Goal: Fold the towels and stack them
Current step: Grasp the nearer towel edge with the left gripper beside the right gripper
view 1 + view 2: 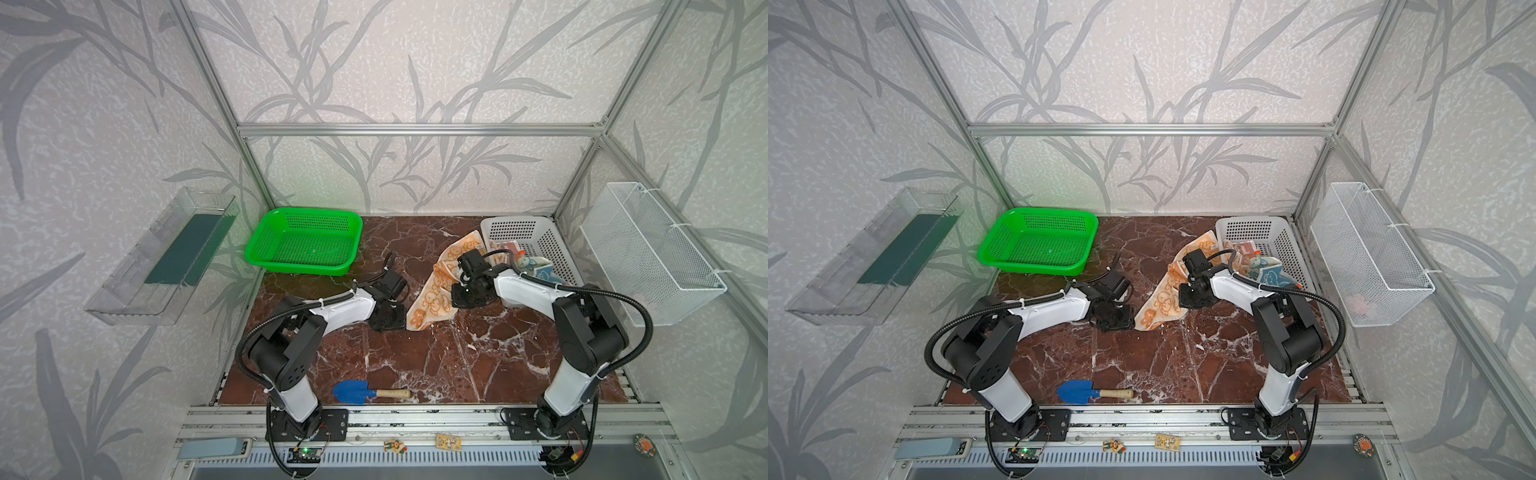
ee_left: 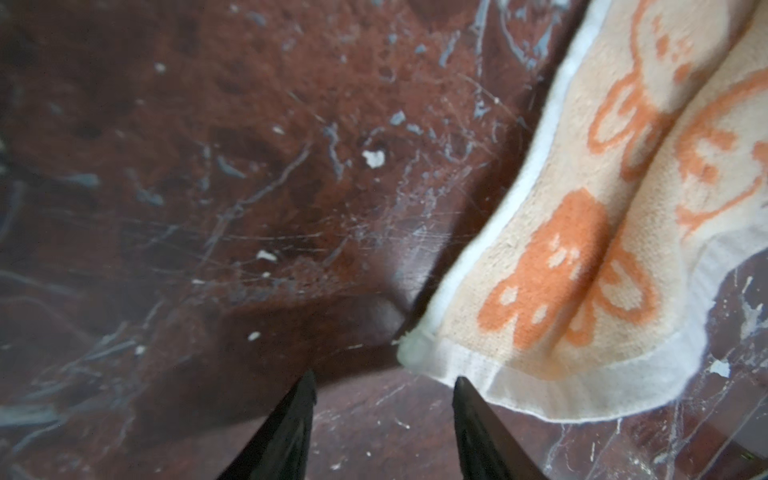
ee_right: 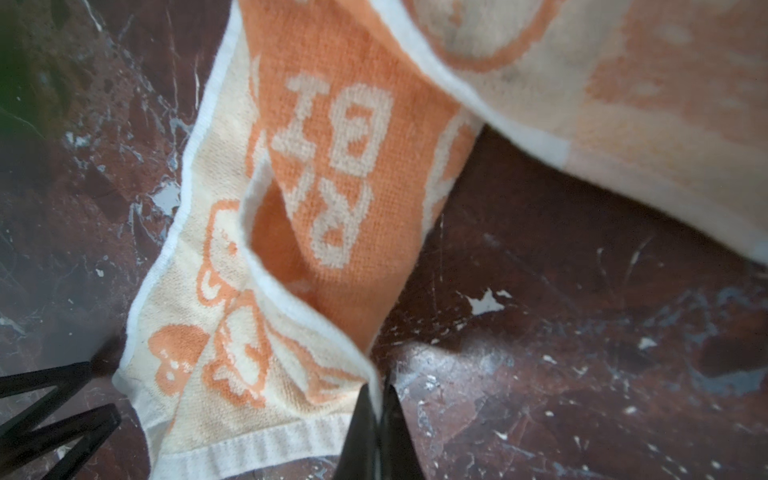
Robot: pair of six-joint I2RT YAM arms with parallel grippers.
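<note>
A cream towel with orange bunny faces and an orange lettered band (image 1: 432, 299) (image 1: 1163, 299) hangs from the white basket's rim down onto the marble table. My right gripper (image 3: 376, 386) (image 1: 461, 297) is shut on a white hem edge of that towel (image 3: 324, 166), low over the table. My left gripper (image 2: 384, 382) (image 1: 395, 320) stands open beside the towel's near corner (image 2: 582, 270); nothing is between its fingers, and one tip sits at the hem. A blue bunny towel (image 1: 540, 270) and an orange-red one (image 1: 505, 247) lie bunched in the white basket.
The white basket (image 1: 515, 222) stands at the back right, a green basket (image 1: 257, 253) at the back left. A blue trowel (image 1: 353, 390) lies near the front edge. A wire basket (image 1: 648, 249) and a clear tray (image 1: 166, 257) hang on the side walls.
</note>
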